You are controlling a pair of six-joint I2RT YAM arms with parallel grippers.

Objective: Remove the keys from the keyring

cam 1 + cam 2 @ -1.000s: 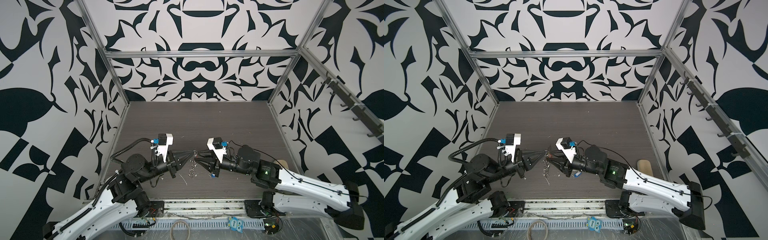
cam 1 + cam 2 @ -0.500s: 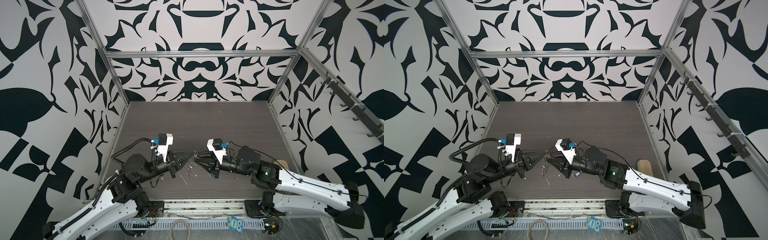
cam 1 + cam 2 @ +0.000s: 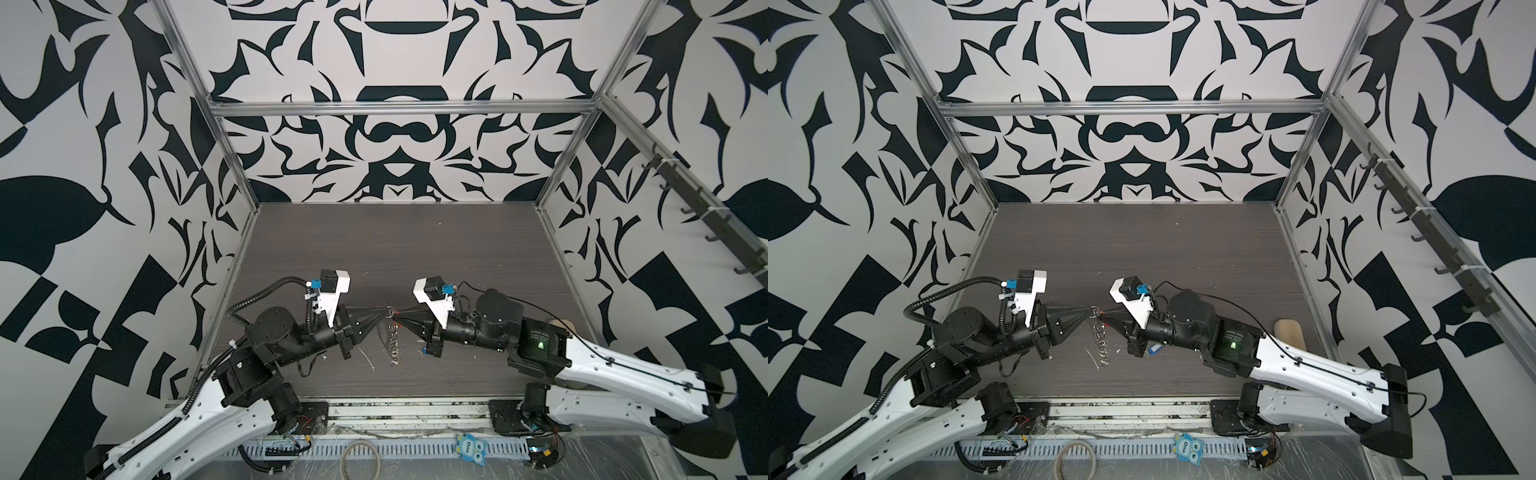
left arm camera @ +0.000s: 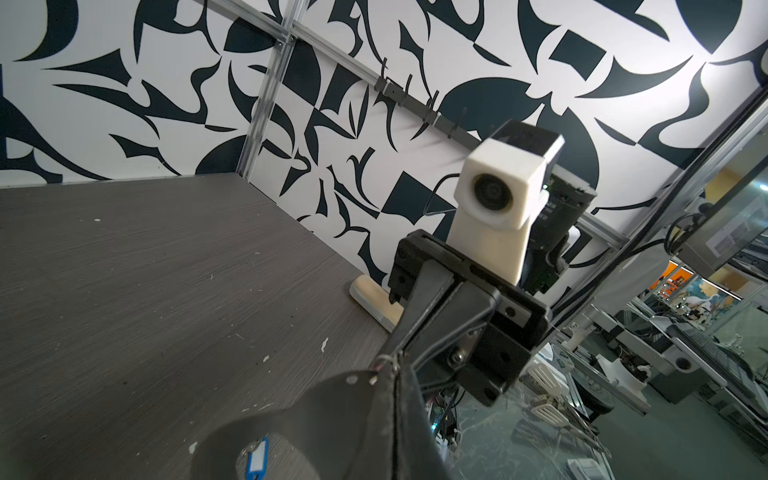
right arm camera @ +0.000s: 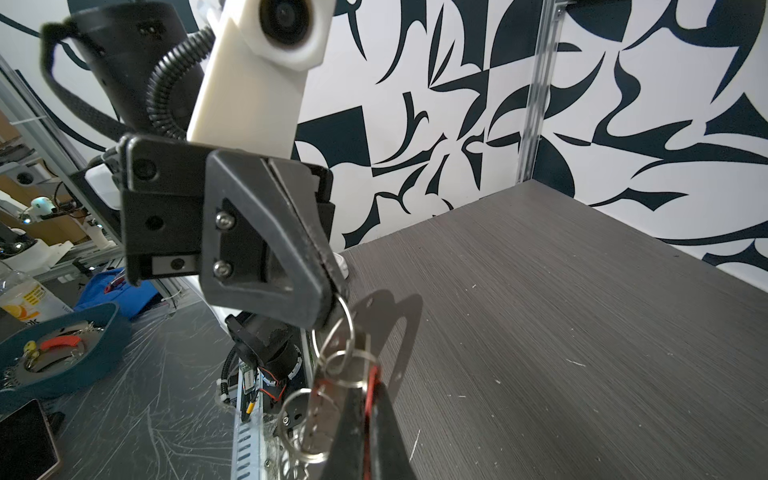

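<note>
In both top views my two grippers meet tip to tip above the front middle of the table. The keyring (image 3: pixel 394 345) (image 3: pixel 1102 347) hangs below them, a grey plate (image 5: pixel 322 415) with silver split rings. My left gripper (image 3: pixel 384 311) (image 4: pixel 392 368) is shut on the topmost split ring (image 5: pixel 341 318). My right gripper (image 3: pixel 398 320) (image 5: pixel 370 376) is shut on the red tag (image 5: pixel 371 386) of one key, whose metal part is hidden. The other key, with a blue tag (image 4: pixel 255 457) (image 3: pixel 1155 350), lies loose on the table under the right wrist.
A tan block (image 3: pixel 1289 332) (image 4: pixel 374 301) lies at the table's right edge by the wall. White scraps (image 3: pixel 368 359) dot the dark tabletop (image 3: pixel 395 249). A tan cord loop (image 3: pixel 359 459) and a blue owl sticker (image 3: pixel 469 446) sit on the front rail. Hooks (image 3: pixel 706 216) line the right wall.
My right gripper's jaws have closed onto the red tag. Both arms have stayed almost where they were, and the left grip on the ring is unchanged.
</note>
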